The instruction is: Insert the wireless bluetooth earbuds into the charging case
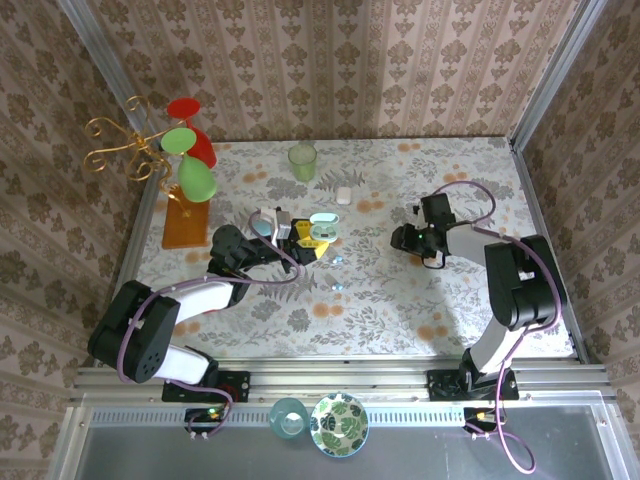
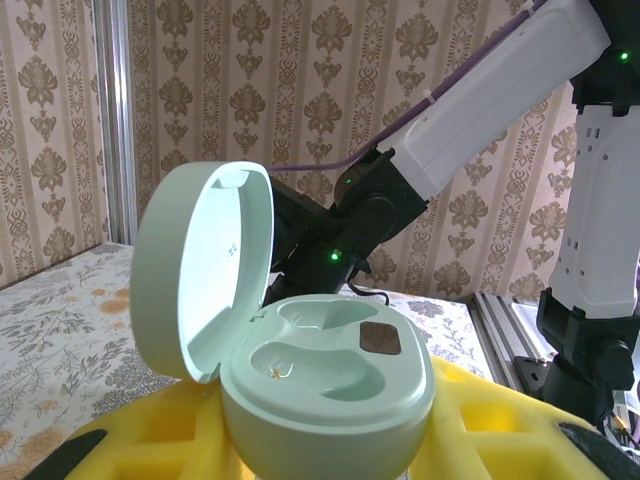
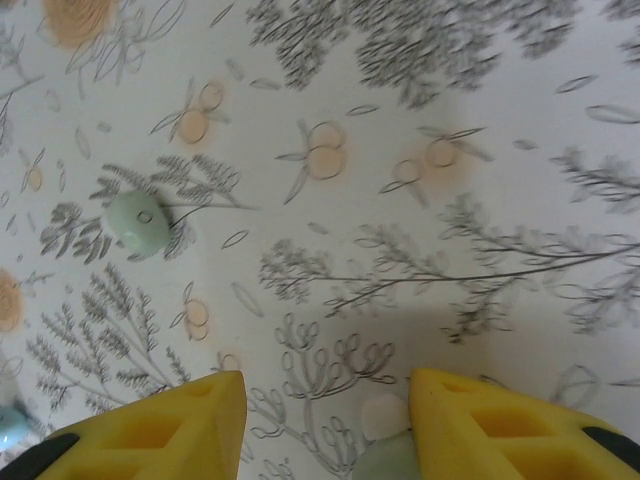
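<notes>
My left gripper is shut on a mint-green charging case. Its yellow fingers press on both sides of the case. The lid stands open and both wells are empty. From above, this gripper sits left of centre with the case. My right gripper is open and low over the table. A pale green earbud with a white tip lies against the inner side of its right finger. A second green earbud lies on the cloth farther off.
A green cup and a small white case stand at the back. A wire stand with red and green ornaments is at the left. Tiny bluish pieces lie mid-table. A bowl sits below the table edge.
</notes>
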`<action>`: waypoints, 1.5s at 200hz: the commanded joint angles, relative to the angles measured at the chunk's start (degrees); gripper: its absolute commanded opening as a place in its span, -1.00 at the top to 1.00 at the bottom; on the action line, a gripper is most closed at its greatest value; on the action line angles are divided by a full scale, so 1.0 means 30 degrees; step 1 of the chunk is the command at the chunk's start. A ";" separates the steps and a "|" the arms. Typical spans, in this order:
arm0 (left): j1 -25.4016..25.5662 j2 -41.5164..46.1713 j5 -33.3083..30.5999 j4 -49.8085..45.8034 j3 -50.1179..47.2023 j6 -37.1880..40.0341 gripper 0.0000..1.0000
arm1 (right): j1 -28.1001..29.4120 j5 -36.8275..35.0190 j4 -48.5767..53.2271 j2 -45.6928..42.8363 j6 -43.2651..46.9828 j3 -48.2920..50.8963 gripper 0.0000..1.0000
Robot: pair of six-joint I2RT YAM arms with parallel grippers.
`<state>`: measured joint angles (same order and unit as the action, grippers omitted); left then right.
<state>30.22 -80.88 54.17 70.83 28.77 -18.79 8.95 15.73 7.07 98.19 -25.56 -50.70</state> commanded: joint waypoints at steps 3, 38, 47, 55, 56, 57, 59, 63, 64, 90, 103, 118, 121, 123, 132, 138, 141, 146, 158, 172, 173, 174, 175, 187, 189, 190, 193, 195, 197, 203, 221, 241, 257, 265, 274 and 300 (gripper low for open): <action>-0.0053 0.0421 0.0275 0.0832 -0.0158 0.0271 0.44 | 0.0426 0.1571 0.0666 0.0533 0.1399 -0.0763 0.05; -0.0053 0.0498 0.0237 0.0839 -0.0158 0.0256 0.45 | 0.1085 0.2055 0.1727 0.0684 0.1941 -0.1262 0.05; -0.0053 0.0506 0.0225 0.0832 -0.0185 0.0232 0.44 | 0.1275 0.2162 0.2050 0.0581 0.2088 -0.1322 0.05; -0.0053 0.0505 0.0225 0.0826 -0.0187 0.0273 0.45 | 0.1502 0.2274 0.2279 0.0397 0.2292 -0.1296 0.05; -0.0053 0.0505 0.0224 0.0825 -0.0187 0.0265 0.44 | 0.1530 0.2281 0.2305 0.0357 0.2315 -0.1295 0.04; -0.0053 0.0505 0.0239 0.0825 -0.0187 0.0260 0.45 | 0.1558 0.2299 0.2332 0.0336 0.2342 -0.1280 0.04; -0.0053 0.0505 0.0242 0.0825 -0.0187 0.0228 0.45 | 0.1602 0.2349 0.2368 0.0277 0.2420 -0.1261 0.04; -0.0053 0.0505 0.0230 0.0832 -0.0187 0.0264 0.45 | 0.1718 0.2405 0.2435 0.0176 0.2573 -0.1212 0.04; -0.0053 0.0505 0.0227 0.0843 -0.0187 0.0245 0.45 | 0.1740 0.2434 0.2456 0.0144 0.2602 -0.1194 0.04; -0.0053 0.0443 0.0268 0.0843 -0.0159 0.0260 0.44 | 0.2295 0.2760 0.3555 -0.0166 0.3529 -0.1234 0.03; -0.0060 0.0374 0.0283 0.0835 -0.0100 0.0277 0.45 | 0.2613 0.2804 0.4129 -0.0294 0.3934 -0.1335 0.03; -0.0053 0.0388 0.0317 0.0832 -0.0107 0.0268 0.44 | 0.2874 0.3233 0.4527 -0.0541 0.4253 -0.1455 0.03; -0.0053 0.0388 0.0312 0.0818 -0.0126 0.0265 0.45 | 0.2938 0.3402 0.4488 -0.0630 0.4285 -0.1428 0.03; -0.0053 0.0388 0.0312 0.0823 -0.0113 0.0273 0.45 | 0.2957 0.3511 0.4415 -0.0704 0.4312 -0.1401 0.03; -0.0053 0.0410 0.0305 0.0818 -0.0131 0.0228 0.45 | 0.3051 0.3937 0.4238 -0.1017 0.4247 -0.1299 0.03; -0.0053 0.0439 0.0312 0.0832 -0.0136 0.0229 0.45 | 0.3077 0.4064 0.4235 -0.1191 0.4146 -0.1266 0.03; -0.0046 0.0446 0.0312 0.0847 -0.0155 0.0227 0.45 | 0.3080 0.4073 0.4261 -0.1264 0.4129 -0.1287 0.03; -0.0053 0.0461 0.0297 0.0827 -0.0184 0.0252 0.44 | 0.3081 0.3969 0.4413 -0.1396 0.4111 -0.1360 0.03; -0.0025 0.0477 0.0297 0.0824 -0.0187 0.0198 0.44 | 0.3108 0.3201 0.4662 -0.1750 0.4187 -0.1411 0.00; -0.0024 0.0483 0.0306 0.0839 -0.0158 0.0199 0.45 | 0.3214 0.2385 0.4855 -0.2023 0.4515 -0.1513 -0.03; -0.0024 0.0480 0.0309 0.0832 -0.0158 0.0199 0.44 | 0.3206 0.2366 0.4882 -0.2025 0.4525 -0.1550 -0.03; -0.0024 0.0493 0.0310 0.0828 -0.0158 0.0198 0.45 | 0.3217 0.2356 0.4881 -0.2026 0.4545 -0.1569 -0.03; -0.0024 0.0499 0.0326 0.0826 -0.0143 0.0198 0.45 | 0.3237 0.2307 0.4909 -0.2027 0.4555 -0.1578 -0.03; 0.0006 0.0506 0.0368 0.0828 -0.0107 0.0212 0.45 | 0.3286 0.1820 0.5243 -0.1906 0.4609 -0.1851 -0.03; 0.0006 0.0506 0.0355 0.0825 -0.0101 0.0209 0.45 | 0.3308 0.1753 0.5307 -0.1858 0.4598 -0.1917 -0.03; 0.0006 0.0506 0.0348 0.0825 -0.0100 0.0203 0.45 | 0.3297 0.1727 0.5328 -0.1826 0.4582 -0.1928 -0.03; 0.0020 0.0505 0.0316 0.0825 -0.0085 0.0213 0.45 | 0.3302 0.1617 0.5368 -0.1772 0.4546 -0.1985 -0.04; 0.0031 0.0505 0.0320 0.0824 -0.0088 0.0201 0.44 | 0.3305 0.1512 0.5434 -0.1722 0.4495 -0.2031 -0.03; 0.0034 0.0505 0.0321 0.0839 -0.0097 0.0213 0.45 | 0.3327 0.1442 0.5487 -0.1680 0.4416 -0.2079 -0.03; 0.0035 0.0516 0.0304 0.0827 -0.0096 0.0216 0.45 | 0.3356 0.1234 0.5475 -0.1568 0.4197 -0.2122 -0.03; 0.0033 0.0546 0.0298 0.0839 -0.0099 0.0243 0.45 | 0.3453 0.0795 0.5217 -0.1218 0.3497 -0.2140 -0.03; 0.0061 0.0592 0.0290 0.0834 -0.0129 0.0227 0.45 | 0.3601 0.0100 0.5060 -0.0771 0.3103 -0.2240 -0.04; 0.0038 0.0572 0.0289 0.0836 -0.0106 0.0223 0.45 | 0.3747 -0.0144 0.5244 -0.0290 0.3137 -0.2528 -0.04; 0.0040 0.0565 0.0309 0.0827 -0.0099 0.0230 0.45 | 0.3875 -0.0172 0.5340 -0.0007 0.3242 -0.2695 -0.04; 0.0044 0.0586 0.0294 0.0829 -0.0083 0.0233 0.45 | 0.3970 -0.0152 0.5415 0.0230 0.3344 -0.2830 -0.05; 0.0035 0.0568 0.0309 0.0831 -0.0048 0.0273 0.45 | 0.4260 0.0111 0.5708 0.0916 0.3652 -0.3164 -0.05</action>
<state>30.28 -80.51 54.19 70.85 28.73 -18.79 20.84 16.82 21.54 99.11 -15.16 -58.17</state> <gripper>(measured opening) 0.360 0.524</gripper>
